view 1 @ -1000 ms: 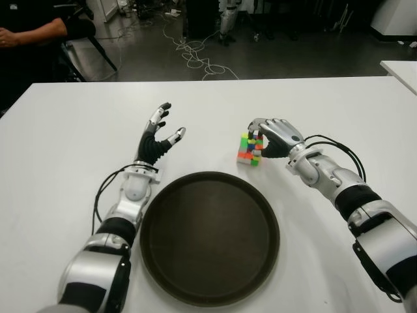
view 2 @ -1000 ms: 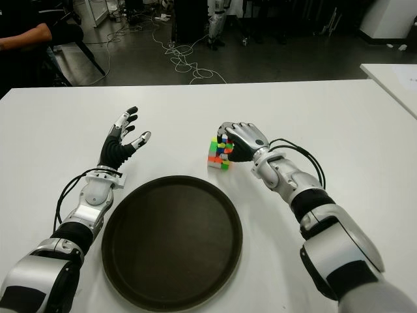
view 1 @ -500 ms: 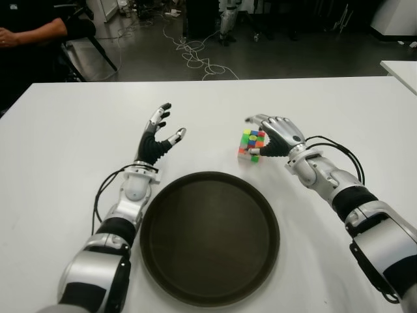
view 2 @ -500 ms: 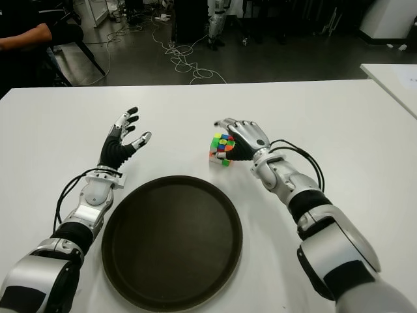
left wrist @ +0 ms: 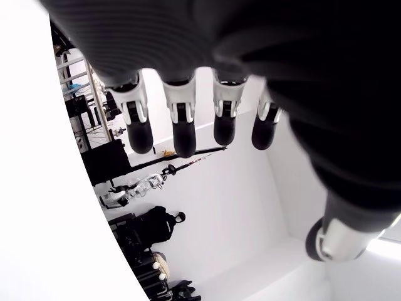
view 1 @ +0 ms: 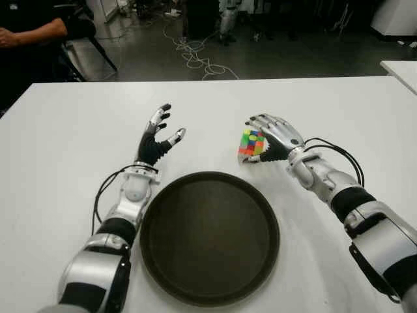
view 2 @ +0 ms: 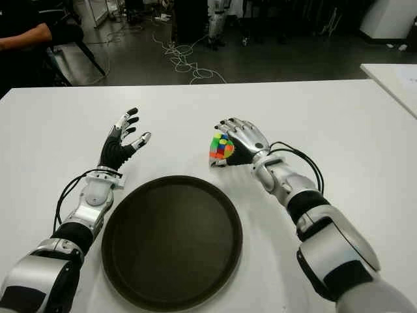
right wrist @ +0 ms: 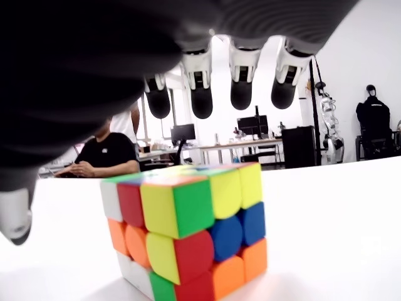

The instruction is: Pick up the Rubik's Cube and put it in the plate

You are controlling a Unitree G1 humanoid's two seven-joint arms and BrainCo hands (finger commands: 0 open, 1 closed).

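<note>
Looking down from the eye views, the Rubik's Cube (view 1: 251, 143) sat on the white table (view 1: 65, 130), just beyond the plate (view 1: 209, 238). The right hand (view 1: 273, 135) arched over it, fingers spread, gripping nothing. The left hand (view 1: 158, 134) showed left of the plate, open. In the right wrist view, fingertips (right wrist: 202, 103) hung clear above the cube.

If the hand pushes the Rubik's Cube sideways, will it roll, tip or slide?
The Rubik's Cube rests on a flat face on the table, so it should slide, not roll. Its glossy faces could slip under the open right hand fingers.
</note>
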